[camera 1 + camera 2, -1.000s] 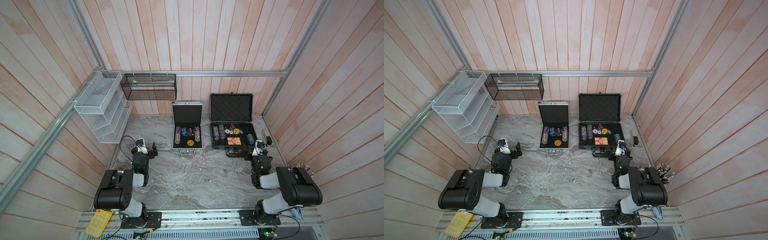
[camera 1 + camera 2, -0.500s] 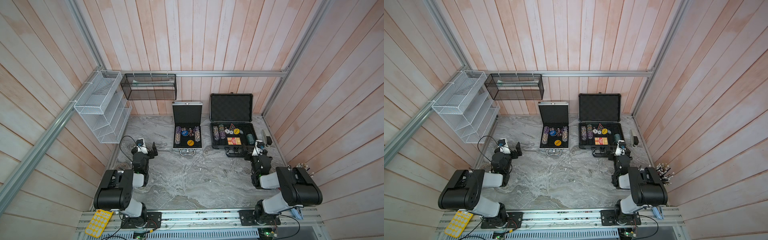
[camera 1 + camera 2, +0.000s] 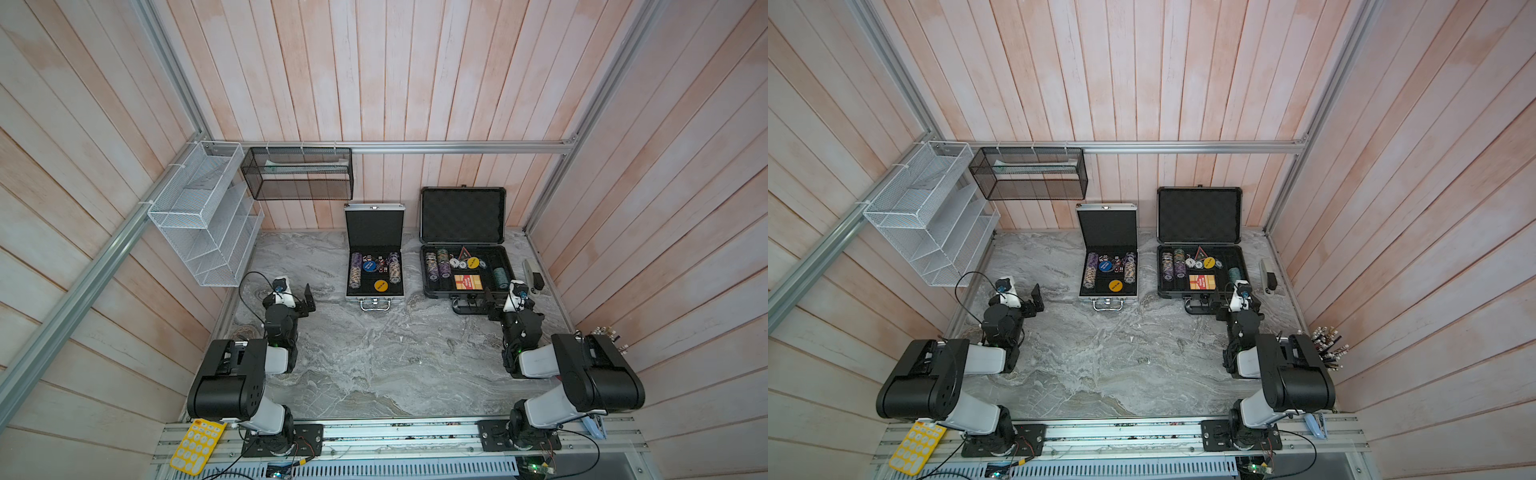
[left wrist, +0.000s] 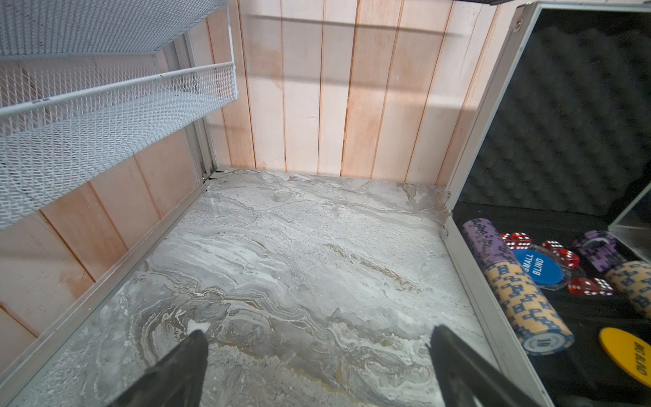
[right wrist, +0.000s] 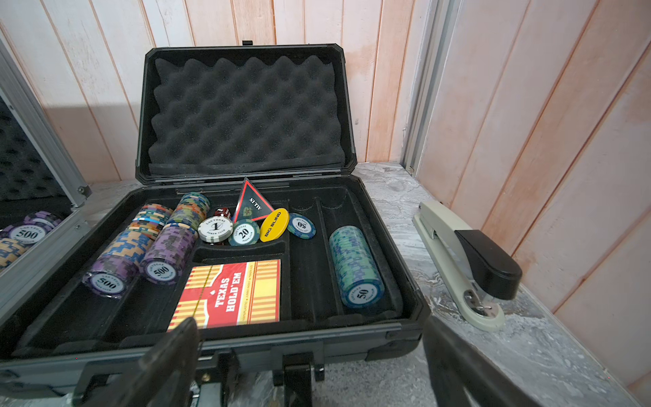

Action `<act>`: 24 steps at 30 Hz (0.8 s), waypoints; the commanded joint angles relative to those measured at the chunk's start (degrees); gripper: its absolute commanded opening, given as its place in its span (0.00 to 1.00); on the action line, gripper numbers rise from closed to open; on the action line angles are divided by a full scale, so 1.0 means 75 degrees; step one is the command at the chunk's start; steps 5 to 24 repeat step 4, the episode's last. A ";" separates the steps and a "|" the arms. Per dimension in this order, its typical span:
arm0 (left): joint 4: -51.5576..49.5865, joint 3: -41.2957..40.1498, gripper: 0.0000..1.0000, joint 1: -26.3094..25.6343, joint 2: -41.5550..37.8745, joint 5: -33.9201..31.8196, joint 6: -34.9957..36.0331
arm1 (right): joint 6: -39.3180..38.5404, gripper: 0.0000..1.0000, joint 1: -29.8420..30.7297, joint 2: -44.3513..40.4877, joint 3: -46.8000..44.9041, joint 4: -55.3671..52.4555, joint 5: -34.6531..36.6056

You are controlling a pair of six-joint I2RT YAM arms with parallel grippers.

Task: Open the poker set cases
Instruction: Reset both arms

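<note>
Beige stapler (image 5: 465,260) just R of open dark grey case (image 5: 246,112)

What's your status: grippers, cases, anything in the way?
Left gripper, right gripper open, empty. Silver case, dark case: lids up. Stapler beside dark case, apart.

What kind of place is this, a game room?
Most likely a small robot test booth, not a game room: plank walls held in an aluminium frame, a marble-look tabletop, and two robot arms bolted to a rail at its front edge. The open poker cases look like props.
</note>
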 commanded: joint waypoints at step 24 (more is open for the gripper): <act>0.0151 -0.0083 1.00 0.0019 0.0063 0.0085 0.0085 | -0.0108 0.99 0.0078 0.0055 0.0137 -0.0072 0.0055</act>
